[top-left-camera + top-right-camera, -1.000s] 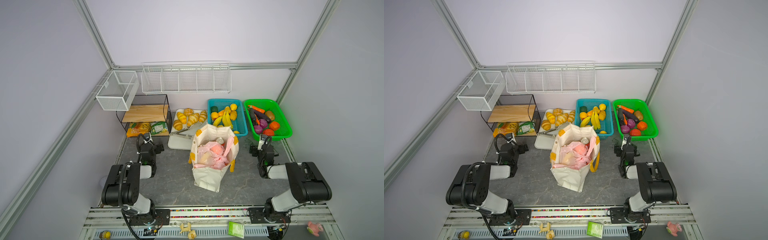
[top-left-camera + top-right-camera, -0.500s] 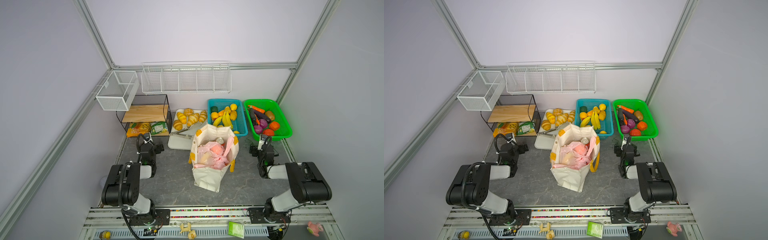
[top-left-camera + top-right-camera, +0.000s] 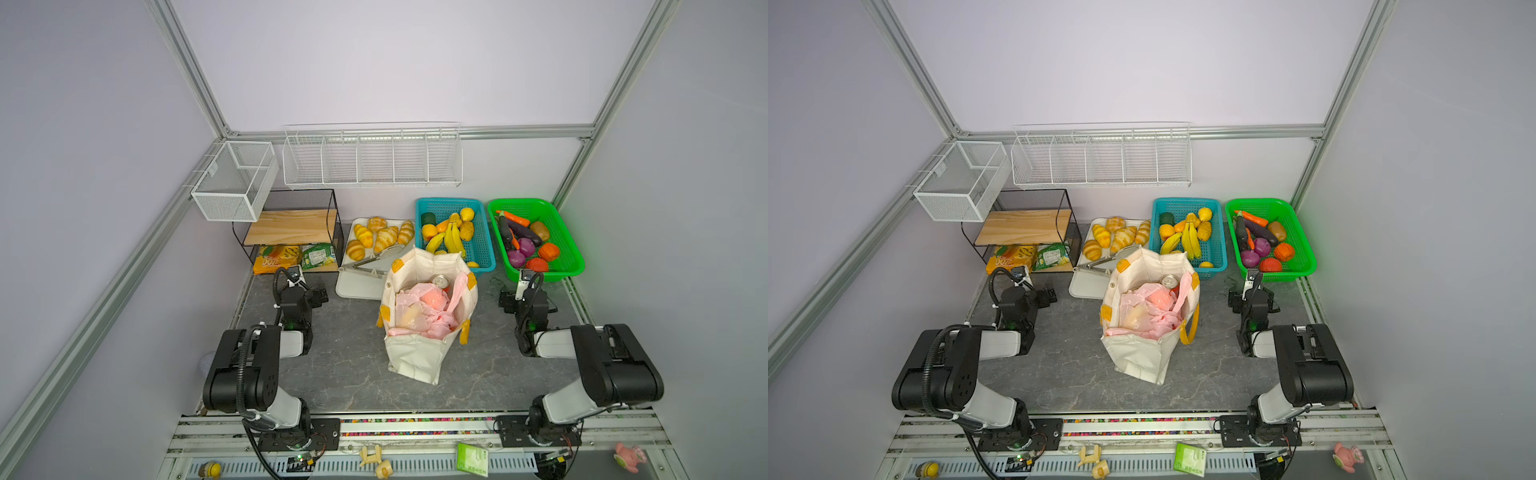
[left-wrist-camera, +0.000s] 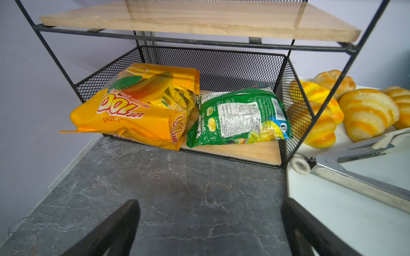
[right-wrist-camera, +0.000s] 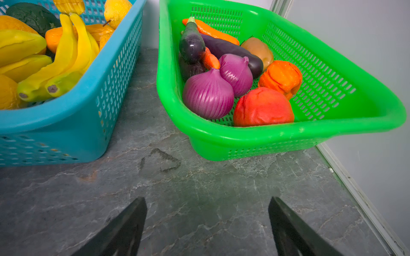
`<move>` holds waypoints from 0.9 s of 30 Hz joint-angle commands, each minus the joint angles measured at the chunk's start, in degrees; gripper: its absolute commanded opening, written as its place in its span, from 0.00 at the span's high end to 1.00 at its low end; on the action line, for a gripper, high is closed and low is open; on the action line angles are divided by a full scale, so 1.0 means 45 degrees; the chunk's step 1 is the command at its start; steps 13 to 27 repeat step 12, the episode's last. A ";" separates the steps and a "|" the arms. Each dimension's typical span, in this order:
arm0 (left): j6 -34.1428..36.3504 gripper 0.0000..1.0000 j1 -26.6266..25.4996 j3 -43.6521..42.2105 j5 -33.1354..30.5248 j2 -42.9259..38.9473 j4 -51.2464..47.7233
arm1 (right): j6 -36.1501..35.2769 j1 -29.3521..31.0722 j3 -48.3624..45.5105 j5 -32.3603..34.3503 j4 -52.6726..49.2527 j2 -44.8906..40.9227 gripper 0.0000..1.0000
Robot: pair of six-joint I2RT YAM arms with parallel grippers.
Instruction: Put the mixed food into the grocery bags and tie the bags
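Both arms are sitting tucked back, probably keeping the bags clear. The left gripper (image 4: 210,202) and right gripper (image 5: 207,199) are gaping empty over the tabletop. The thin pink plastic bag (image 3: 419,318) is resting inside the cream canvas tote (image 3: 415,361), apparently untied. Yellow toy bananas (image 3: 451,241) are waiting in the teal plastic basket (image 3: 451,201).

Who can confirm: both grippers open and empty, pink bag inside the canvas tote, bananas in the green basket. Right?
No. The bananas lie in the blue basket, not the green basket; the right wrist view shows it. The rest holds: left gripper and right gripper open and empty, pink bag inside the canvas tote.
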 commanded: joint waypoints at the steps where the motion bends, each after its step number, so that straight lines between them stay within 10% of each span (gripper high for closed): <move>1: 0.0172 0.01 0.0041 0.0054 0.0134 0.0102 0.0329 | 0.0052 -0.0071 0.0099 -0.0115 0.0442 -0.0066 0.11; 27: 0.0160 0.01 0.0041 0.0042 0.0140 0.0099 0.0324 | 0.0058 -0.0070 0.0110 -0.0113 0.0431 -0.0072 0.11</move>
